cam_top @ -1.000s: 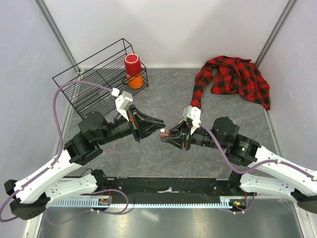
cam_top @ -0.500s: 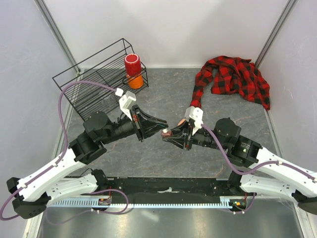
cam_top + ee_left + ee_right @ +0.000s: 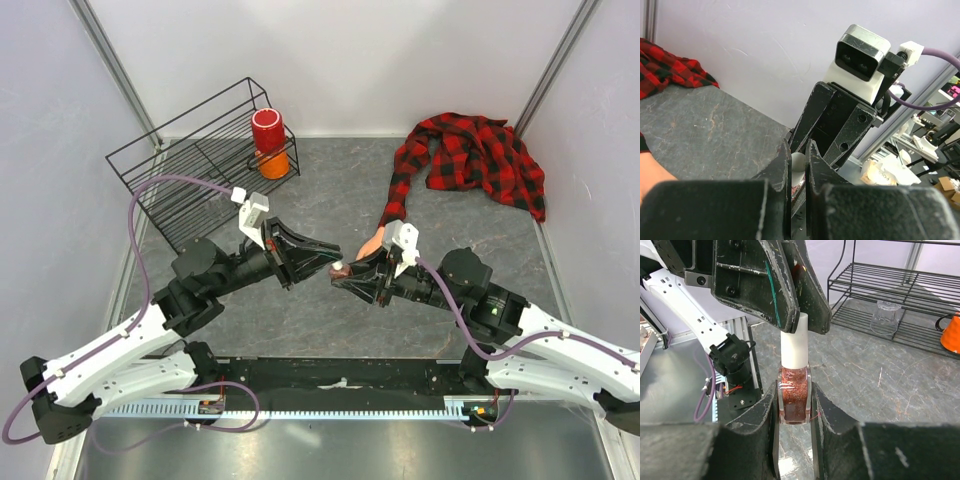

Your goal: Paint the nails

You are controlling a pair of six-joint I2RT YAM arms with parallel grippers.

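My right gripper point(image 3: 347, 277) is shut on a small bottle of glittery red polish point(image 3: 795, 400) and holds it upright above the table. My left gripper point(image 3: 333, 263) meets it from the left, its fingers point(image 3: 807, 310) closed on the bottle's white cap point(image 3: 794, 347). In the left wrist view the cap point(image 3: 798, 162) sits between the narrow jaws of my left gripper point(image 3: 798, 159). The pale peach mannequin hand point(image 3: 372, 243) lies just behind the grippers, coming out of the red-and-black plaid sleeve point(image 3: 400, 195). Its nails are too small to make out.
The plaid shirt point(image 3: 475, 158) is bunched at the back right. A black wire rack point(image 3: 195, 170) stands at the back left with a red cup point(image 3: 267, 130) stacked on an orange one point(image 3: 273, 164). A clear glass point(image 3: 886, 317) sits in the rack.
Both grippers have shifted slightly right. My left gripper is still at the bottle's white cap, where it was a second ago.
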